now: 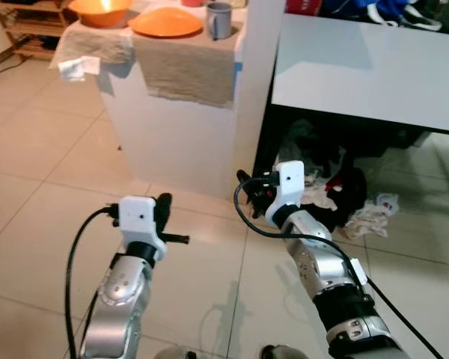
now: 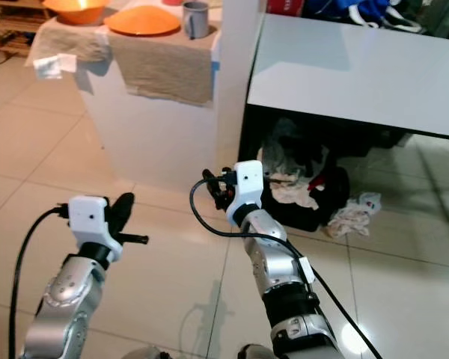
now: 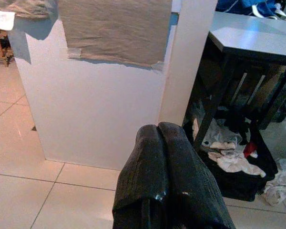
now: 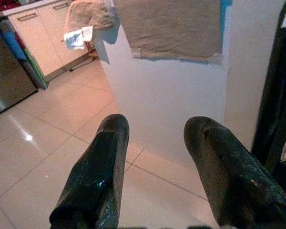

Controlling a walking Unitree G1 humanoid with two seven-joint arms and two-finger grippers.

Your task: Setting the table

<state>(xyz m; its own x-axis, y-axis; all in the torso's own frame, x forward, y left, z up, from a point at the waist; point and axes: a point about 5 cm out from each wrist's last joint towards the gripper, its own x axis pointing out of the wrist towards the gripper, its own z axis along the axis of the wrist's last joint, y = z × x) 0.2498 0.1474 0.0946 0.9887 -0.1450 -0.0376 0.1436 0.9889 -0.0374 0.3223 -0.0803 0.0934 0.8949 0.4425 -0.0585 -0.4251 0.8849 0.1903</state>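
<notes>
The robot stands on the tiled floor, a little way back from a white counter with a brown cloth hanging over its front edge. On top, near the far left corner, sits an orange bowl. Beside it, in the middle, is an orange plate lying upside down like a low dome. A grey metal mug stands just beside the plate, near the right edge. To the right of the counter is a white table, and that looks like the one to set. Under it lies a heap of clothes. The left gripper is held out low in front, its two black fingers pressed together with nothing between them. The right gripper is also out in front, its fingers spread wide and empty. Both are well apart from the dishes. The plate and bowl look like light, hard plastic, smooth and a bit slippery, so I think the rim is the best place to pinch. The mug looks stiff and light, and its handle or rim would do.
</notes>
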